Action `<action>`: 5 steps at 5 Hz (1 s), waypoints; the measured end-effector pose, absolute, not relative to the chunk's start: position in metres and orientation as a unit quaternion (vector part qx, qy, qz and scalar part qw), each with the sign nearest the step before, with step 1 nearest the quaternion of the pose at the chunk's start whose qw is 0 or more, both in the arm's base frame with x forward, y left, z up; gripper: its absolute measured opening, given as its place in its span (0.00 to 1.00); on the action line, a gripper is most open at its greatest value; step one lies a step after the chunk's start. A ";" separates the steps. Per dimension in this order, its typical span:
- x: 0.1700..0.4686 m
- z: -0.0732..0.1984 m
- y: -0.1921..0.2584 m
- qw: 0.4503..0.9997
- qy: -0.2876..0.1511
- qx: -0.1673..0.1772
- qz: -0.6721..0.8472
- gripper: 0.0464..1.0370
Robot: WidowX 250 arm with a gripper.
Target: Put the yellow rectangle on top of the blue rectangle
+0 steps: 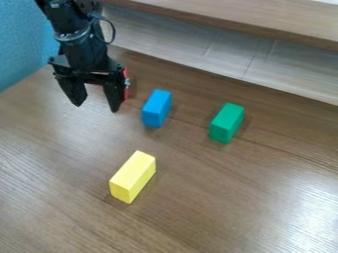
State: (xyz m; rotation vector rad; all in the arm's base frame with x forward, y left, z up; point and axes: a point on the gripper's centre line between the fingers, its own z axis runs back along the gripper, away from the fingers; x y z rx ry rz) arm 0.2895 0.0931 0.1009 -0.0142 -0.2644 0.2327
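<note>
The black gripper point(96, 106) hangs at the upper left, its two fingers spread wide with nothing between them. Just to its right lies the blue rectangle point(156, 107) on the wooden surface, apart from the gripper. Farther toward the front, below and left of centre, the yellow rectangle point(133, 176) lies by itself on the surface, its long side slanting from lower left to upper right.
A green block point(226, 122) lies right of the blue one. The brown wooden table point(211, 212) holds all three blocks. A raised wooden ledge point(264, 22) runs along the back, and a blue wall point(23, 44) stands at the left.
</note>
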 end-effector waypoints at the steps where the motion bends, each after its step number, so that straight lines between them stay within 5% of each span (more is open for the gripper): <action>1: 0.287 0.092 0.092 0.986 -0.117 -0.011 0.117 0.96; 5: 0.276 0.082 0.069 0.990 -0.102 -0.032 0.089 0.96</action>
